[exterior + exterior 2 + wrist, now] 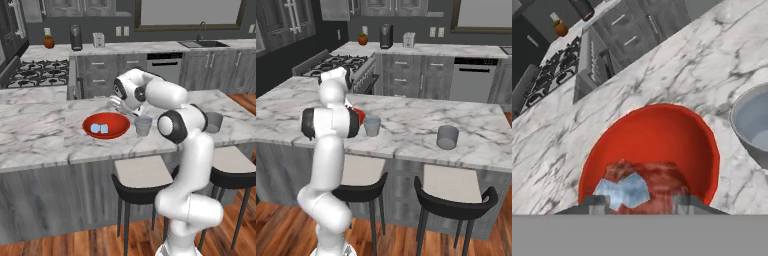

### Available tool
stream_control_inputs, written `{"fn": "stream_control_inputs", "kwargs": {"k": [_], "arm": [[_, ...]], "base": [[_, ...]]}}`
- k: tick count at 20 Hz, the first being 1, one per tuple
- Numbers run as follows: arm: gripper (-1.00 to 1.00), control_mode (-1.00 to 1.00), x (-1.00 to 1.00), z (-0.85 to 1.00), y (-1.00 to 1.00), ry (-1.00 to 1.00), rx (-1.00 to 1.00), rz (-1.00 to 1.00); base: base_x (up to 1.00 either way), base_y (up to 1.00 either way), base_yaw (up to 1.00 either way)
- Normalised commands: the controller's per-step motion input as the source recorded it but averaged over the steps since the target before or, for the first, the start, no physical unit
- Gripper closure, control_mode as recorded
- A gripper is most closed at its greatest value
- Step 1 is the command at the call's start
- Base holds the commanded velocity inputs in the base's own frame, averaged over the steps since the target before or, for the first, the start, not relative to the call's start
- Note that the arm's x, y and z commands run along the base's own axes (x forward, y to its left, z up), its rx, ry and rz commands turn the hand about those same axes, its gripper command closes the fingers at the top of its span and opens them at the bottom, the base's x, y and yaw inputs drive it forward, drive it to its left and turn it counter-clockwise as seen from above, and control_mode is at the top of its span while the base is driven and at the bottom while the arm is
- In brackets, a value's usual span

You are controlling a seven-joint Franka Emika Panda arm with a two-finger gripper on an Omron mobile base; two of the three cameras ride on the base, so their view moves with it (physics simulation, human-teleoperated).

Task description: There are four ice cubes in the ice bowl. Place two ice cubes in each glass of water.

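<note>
**Two tumblers, gripper empty**

Two short grey translucent tumblers stood right of the wide glossy red bowl (106, 125): one (143, 125) just beside its rim, one (447, 137) well apart. The gripper (637, 202), low in the hand view, held nothing. Bare marble counter (35, 130) lay at left.

My work surface is a white marble island (45, 130) with grey veins. Red bowl (106, 125) sits on it, roughly mid-counter. Near glass (143, 126) stands upright just beside the bowl's right rim; I can't tell if they touch. Far glass (447, 137) stands upright well apart, further right along the island, nearer its front edge. In my hand view the bowl rests on the marble with the near glass at right.
</note>
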Motion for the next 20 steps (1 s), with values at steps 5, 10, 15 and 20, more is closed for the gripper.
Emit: {"fn": "stream_control_inputs", "kwargs": {"k": [5,10,15,20], "arm": [[1.0,-1.0,-0.96,1.0,-0.99,-0.09,0.05,-0.23],[1.0,-1.0,-1.0,1.0,-0.92,-0.13,0.15,-0.09],[1.0,-1.0,-0.91,1.0,-0.92,-0.05,0.14,-0.03],[1.0,-1.0,-0.78,0.67,-1.0,0.12,0.07,-0.06]], "base": [[0.0,0.0,0.0],[0.0,0.0,0.0],[0.0,0.0,0.0],[0.0,0.0,0.0]]}}
